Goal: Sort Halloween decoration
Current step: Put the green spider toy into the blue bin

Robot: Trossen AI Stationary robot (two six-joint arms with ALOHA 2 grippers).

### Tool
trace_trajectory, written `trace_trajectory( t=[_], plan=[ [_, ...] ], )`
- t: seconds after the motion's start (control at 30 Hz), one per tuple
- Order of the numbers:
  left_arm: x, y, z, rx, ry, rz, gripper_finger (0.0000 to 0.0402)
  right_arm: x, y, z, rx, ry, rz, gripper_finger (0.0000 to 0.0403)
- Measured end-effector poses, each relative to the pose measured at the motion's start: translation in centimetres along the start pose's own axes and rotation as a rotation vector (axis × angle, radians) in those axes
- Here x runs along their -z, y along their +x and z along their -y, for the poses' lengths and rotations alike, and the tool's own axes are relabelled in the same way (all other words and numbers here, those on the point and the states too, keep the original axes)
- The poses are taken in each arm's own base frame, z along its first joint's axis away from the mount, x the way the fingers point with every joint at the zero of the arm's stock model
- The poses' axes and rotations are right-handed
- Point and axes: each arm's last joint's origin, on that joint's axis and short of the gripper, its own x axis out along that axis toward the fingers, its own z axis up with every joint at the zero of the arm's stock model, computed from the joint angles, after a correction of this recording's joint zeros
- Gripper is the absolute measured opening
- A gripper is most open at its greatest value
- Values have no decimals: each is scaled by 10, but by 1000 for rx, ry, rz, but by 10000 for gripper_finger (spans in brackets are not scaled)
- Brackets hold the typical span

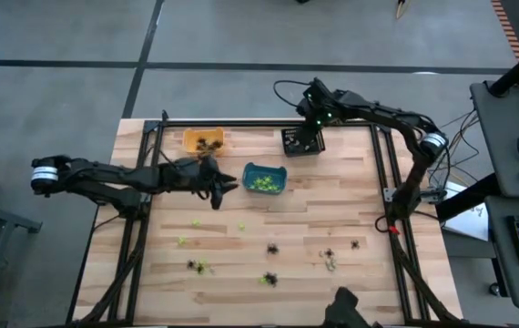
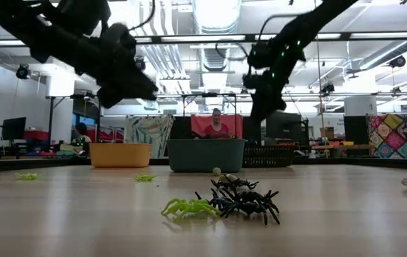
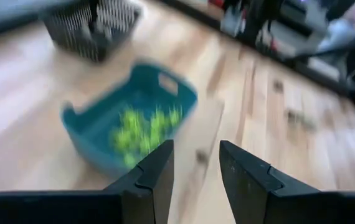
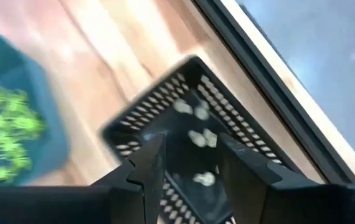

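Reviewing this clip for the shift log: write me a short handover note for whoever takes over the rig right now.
Right tool: open, empty, over the black bin, which holds pale trinkets.
Left tool: open, empty, beside the teal bin, on the side toward the orange bin.
Done: lime green trinkets sit in the teal bin; dark ones in the orange bin.
Left: loose trinkets scattered on the near half of the table, green and black, plus a green-and-black cluster close to the low camera. Each still needs its bin.
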Motion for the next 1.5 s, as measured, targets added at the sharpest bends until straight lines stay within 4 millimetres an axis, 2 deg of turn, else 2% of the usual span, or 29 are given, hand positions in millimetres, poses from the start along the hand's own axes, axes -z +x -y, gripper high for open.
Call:
trace_trajectory(
  t=[0.1, 0.33, 0.6, 0.9, 1.13, 1.5],
  plan=[
    [14, 6, 10, 23, 44, -88, 111, -1, -15, -19, -17, -51, 60, 128],
    [45, 22, 38, 145, 295, -178, 111, 7, -47, -60, -66, -158, 216, 118],
    [73, 43, 34, 122, 330, -301, 111, 30, -69, -89, -127, -208, 352, 116],
    [85, 55, 34, 174, 327, -316, 111, 54, -76, -94, -152, -189, 427, 117],
    [96, 64, 28, 102, 287, -349, 111, 60, -70, -93, -157, -161, 408, 114],
    [102, 71, 27, 113, 295, -372, 107, 63, -67, -97, -175, -136, 393, 114]
  ],
)
